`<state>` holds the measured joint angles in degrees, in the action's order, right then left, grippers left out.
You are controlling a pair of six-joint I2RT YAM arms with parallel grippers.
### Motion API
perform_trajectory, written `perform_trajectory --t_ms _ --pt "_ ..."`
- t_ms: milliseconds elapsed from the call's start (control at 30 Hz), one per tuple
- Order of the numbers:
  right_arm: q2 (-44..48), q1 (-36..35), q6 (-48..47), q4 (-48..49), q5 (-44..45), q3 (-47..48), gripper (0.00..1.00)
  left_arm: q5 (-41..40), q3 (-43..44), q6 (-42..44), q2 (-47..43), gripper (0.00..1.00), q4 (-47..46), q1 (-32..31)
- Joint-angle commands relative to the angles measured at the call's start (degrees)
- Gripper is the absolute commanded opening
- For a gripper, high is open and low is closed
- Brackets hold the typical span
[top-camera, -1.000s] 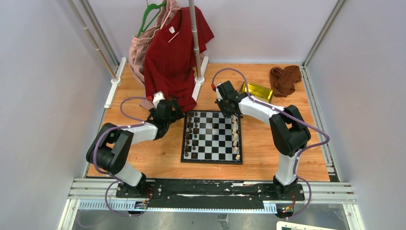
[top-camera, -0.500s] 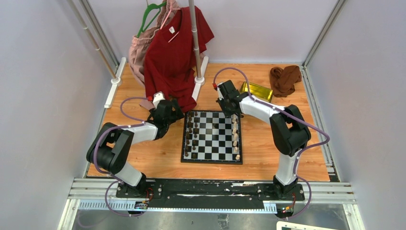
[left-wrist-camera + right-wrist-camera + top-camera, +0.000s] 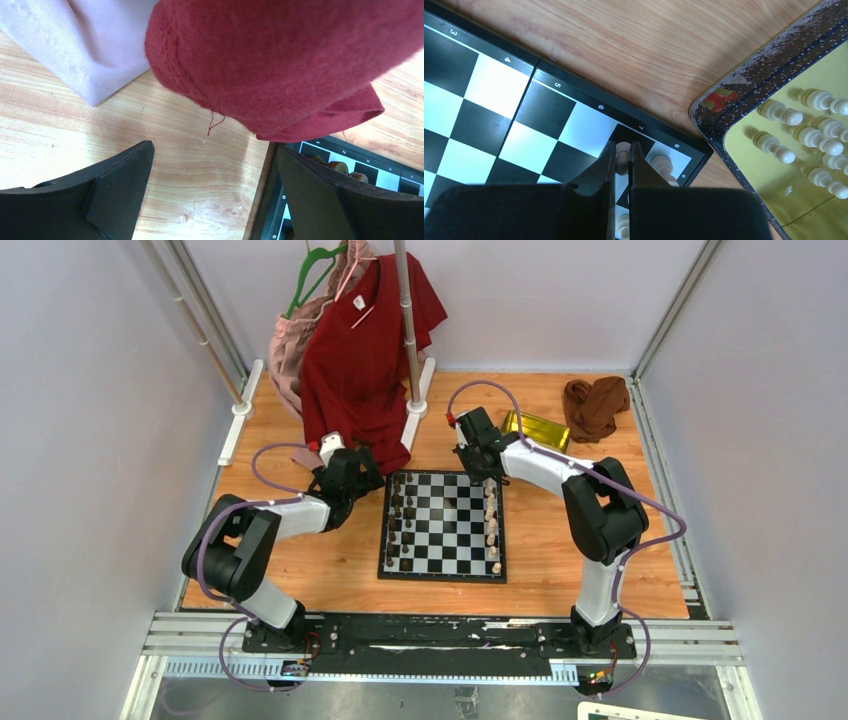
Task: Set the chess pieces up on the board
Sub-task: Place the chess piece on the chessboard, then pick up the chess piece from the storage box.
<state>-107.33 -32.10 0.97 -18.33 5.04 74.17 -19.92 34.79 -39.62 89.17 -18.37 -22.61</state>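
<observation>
The board (image 3: pixel 442 525) lies mid-table, dark pieces (image 3: pixel 398 520) down its left side and cream pieces (image 3: pixel 491 525) down its right. My right gripper (image 3: pixel 484 478) is over the board's far right corner, shut on a cream pawn (image 3: pixel 623 152) held above a black square beside the corner piece (image 3: pixel 661 164). My left gripper (image 3: pixel 352 478) is open and empty off the board's far left corner, over bare wood (image 3: pixel 200 185). The board's edge (image 3: pixel 270 200) shows by its right finger.
A gold tin (image 3: pixel 537 428) with several cream pieces (image 3: pixel 809 135) lies right behind the board's far right corner. A red shirt (image 3: pixel 365 350) hangs low over my left gripper, with pink cloth (image 3: pixel 85 45) beside it. A brown cloth (image 3: pixel 596 405) lies at the back right.
My right gripper has shifted slightly to the right over the board's far right corner. The left arm has not moved.
</observation>
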Motion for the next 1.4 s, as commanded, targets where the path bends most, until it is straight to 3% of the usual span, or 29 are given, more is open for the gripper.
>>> perform_trajectory --t_ms 0,300,433,933,1367 --pt "-1.2 0.7 1.0 0.1 0.8 -0.4 0.05 -0.8 -0.8 -0.1 0.7 1.00 -2.2 0.5" --pt "-0.2 0.8 0.8 -0.2 0.3 -0.1 0.28 -0.6 -0.8 -0.3 0.6 1.00 -2.2 0.5" --pt "0.9 0.7 0.6 -0.5 0.0 0.1 0.32 -0.6 -0.8 -0.3 0.3 1.00 -2.2 0.5" --pt "6.9 0.8 -0.2 -2.7 1.8 5.4 0.34 -0.8 -0.7 0.0 -1.3 1.00 -2.0 0.5" --pt "5.1 12.9 1.0 -3.7 4.7 11.5 0.35 -1.2 -0.7 0.6 -2.0 1.00 -2.0 0.5"
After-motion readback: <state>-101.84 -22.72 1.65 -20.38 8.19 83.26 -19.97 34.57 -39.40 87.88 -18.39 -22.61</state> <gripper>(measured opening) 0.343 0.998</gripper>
